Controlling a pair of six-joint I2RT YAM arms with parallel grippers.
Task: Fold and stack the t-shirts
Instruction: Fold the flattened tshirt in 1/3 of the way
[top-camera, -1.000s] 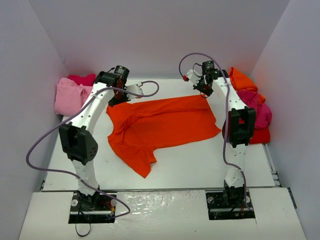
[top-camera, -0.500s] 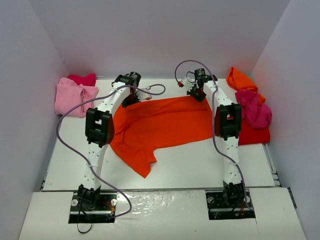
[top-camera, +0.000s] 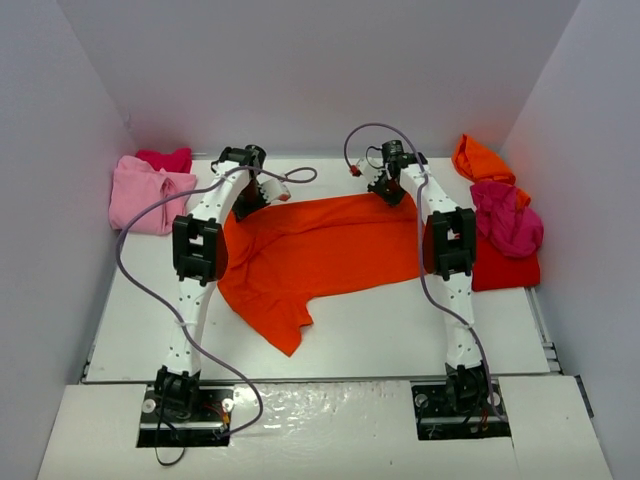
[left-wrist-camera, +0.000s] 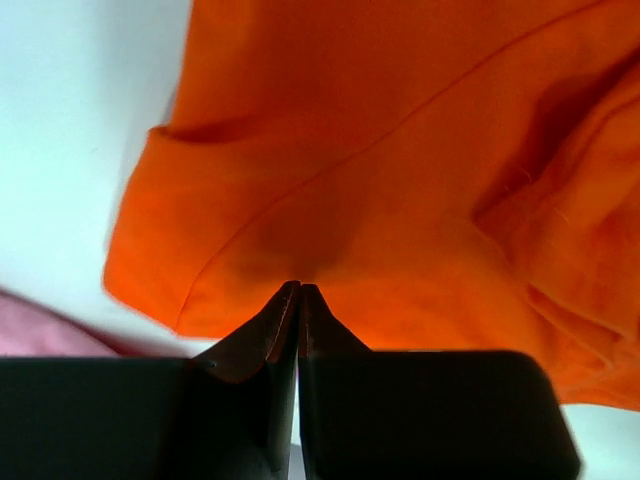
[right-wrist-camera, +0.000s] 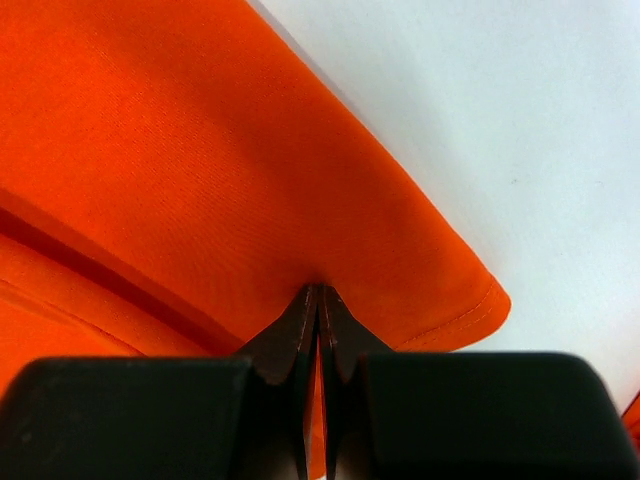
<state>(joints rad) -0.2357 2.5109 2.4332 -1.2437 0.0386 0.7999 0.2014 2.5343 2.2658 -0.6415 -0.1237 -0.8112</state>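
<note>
An orange-red t-shirt (top-camera: 330, 250) lies spread over the middle of the white table, one sleeve pointing toward the near edge. My left gripper (top-camera: 249, 201) is shut and empty above the shirt's far left corner. In the left wrist view, the closed tips (left-wrist-camera: 299, 288) hover over the cloth (left-wrist-camera: 400, 150) beside a seam. My right gripper (top-camera: 386, 191) is shut and empty over the far right corner. In the right wrist view, orange fabric (right-wrist-camera: 200, 150) shows beneath the closed jaws (right-wrist-camera: 320, 290), close to the stitched hem.
A light pink tee (top-camera: 140, 195) with a magenta one (top-camera: 165, 158) behind it lies at the far left wall. At the right wall sit an orange tee (top-camera: 483, 160), a magenta tee (top-camera: 510, 222) and a red one (top-camera: 507, 270).
Both arms lowered and drew closer together. The left gripper came down over the shirt's far left corner, and the shirt's far edge lies as it did before.
</note>
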